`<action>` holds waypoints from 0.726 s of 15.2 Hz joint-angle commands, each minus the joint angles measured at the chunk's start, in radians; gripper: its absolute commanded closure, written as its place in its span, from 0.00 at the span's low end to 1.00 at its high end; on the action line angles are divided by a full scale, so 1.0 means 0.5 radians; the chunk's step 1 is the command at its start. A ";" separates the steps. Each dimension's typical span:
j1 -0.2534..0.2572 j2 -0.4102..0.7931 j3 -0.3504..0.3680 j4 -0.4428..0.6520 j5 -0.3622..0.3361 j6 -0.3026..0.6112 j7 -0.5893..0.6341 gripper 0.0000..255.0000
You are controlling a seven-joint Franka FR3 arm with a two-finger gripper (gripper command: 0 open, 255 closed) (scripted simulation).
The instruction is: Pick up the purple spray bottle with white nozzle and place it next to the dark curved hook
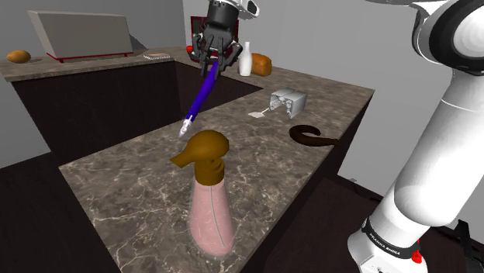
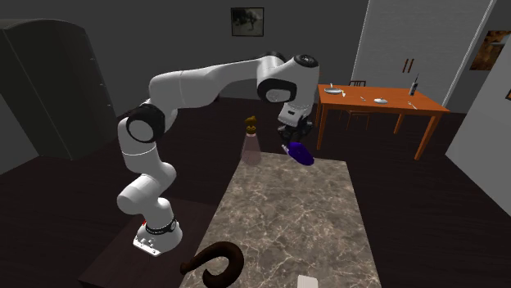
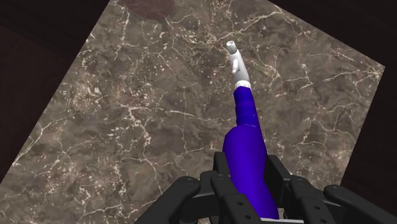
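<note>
**A:** Where is the purple spray bottle [image 1: 203, 91] just now?

**B:** Off the table [image 1: 124, 167]; the tool [image 1: 215, 54] is clamped on its body, and it hangs slanted in the air with the white nozzle [image 3: 236, 60] lowest; the wrist view has marble under it.

**A:** And the dark curved hook [image 1: 312, 137]?

**B:** Lying flat at the table's other end, well apart from the bottle; a small white box [image 1: 288, 101] sits near it, on the side away from the arm's stand.

**A:** So the carry is the step in hand, I'd judge; how to do it well?

**B:** Travel high first; the nozzle leads downward, so it would catch before anything else; steer wide of the pink bottle [image 1: 209, 202] standing on the table.

**A:** And the landing?

**B:** Aim for bare marble just beside the hook, not over its curl, and not on the box side; come down slowly, since the slanted bottle will probably meet the table nozzle first and tip; let go only once it rests.
</note>
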 commanded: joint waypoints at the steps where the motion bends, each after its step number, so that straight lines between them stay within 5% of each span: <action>1: -0.043 -0.024 -0.034 0.036 0.013 -0.083 -0.053 1.00; 11: -0.276 0.058 -0.226 0.531 0.036 -0.621 -0.311 1.00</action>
